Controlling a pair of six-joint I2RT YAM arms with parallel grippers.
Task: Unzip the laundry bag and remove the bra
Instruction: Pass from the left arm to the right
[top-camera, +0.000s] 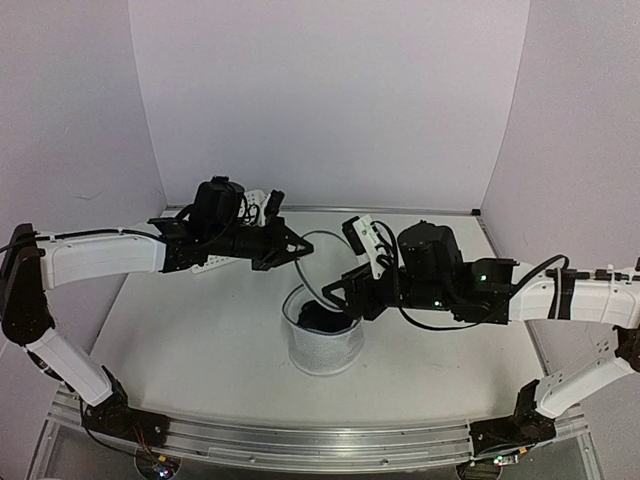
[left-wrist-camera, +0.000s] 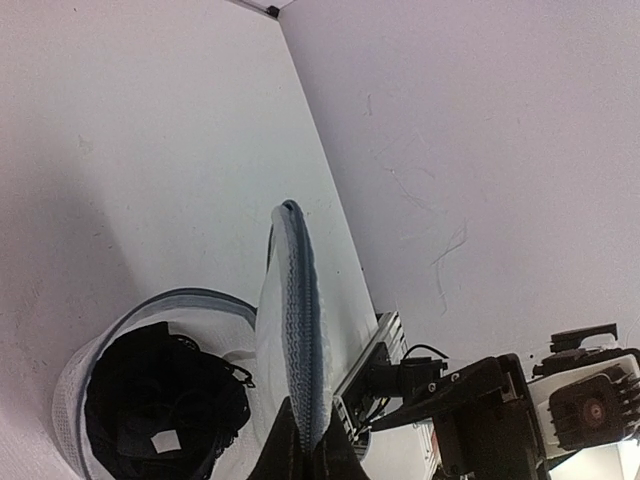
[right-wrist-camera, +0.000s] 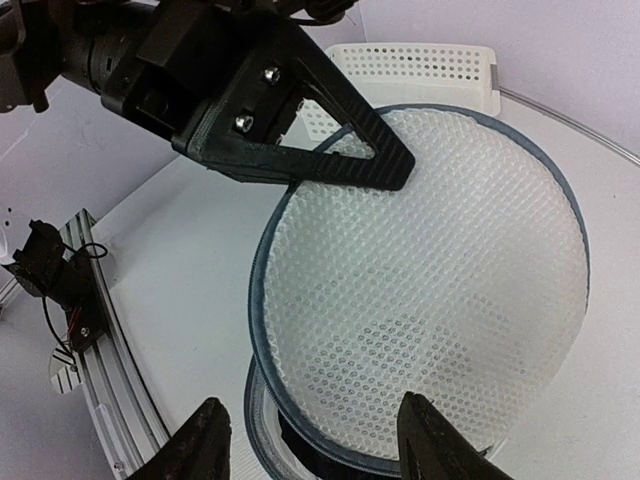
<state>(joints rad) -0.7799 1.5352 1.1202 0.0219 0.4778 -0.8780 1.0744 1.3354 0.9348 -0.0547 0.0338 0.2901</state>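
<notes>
Pinching the round white mesh lid flap (left-wrist-camera: 290, 300) by its thin dark rim, the left gripper (top-camera: 292, 247) holds it up on edge, fingers pressed together on it. And that tells us where we are: the small cylindrical laundry bag of white see-through mesh (top-camera: 325, 358) stands upright near the middle of the white table (top-camera: 200, 330), mouth wide open, so by my reading the unzipping is done. The small black fabric bra (left-wrist-camera: 160, 405) sits bunched down inside the bag, not yet touched.

Over to the right gripper (top-camera: 340, 292), poised just above the bag's far rim, fingers (right-wrist-camera: 205, 445) spread wide with nothing between them. The step in hand looks like the reach-in. The next move calls for a drop straight down through the mouth, a close on a good fold of black fabric, then a lift clear of the rim.

What's in the way? That lid flap, for one: from the right wrist it fills most of the view and hangs over the opening, so the descent has to slip in beside it. The two grippers are near each other, so clearance is tight. The light bag may well rise with the garment. A white perforated plastic basket (right-wrist-camera: 410, 65) stands behind, apart from the action.
</notes>
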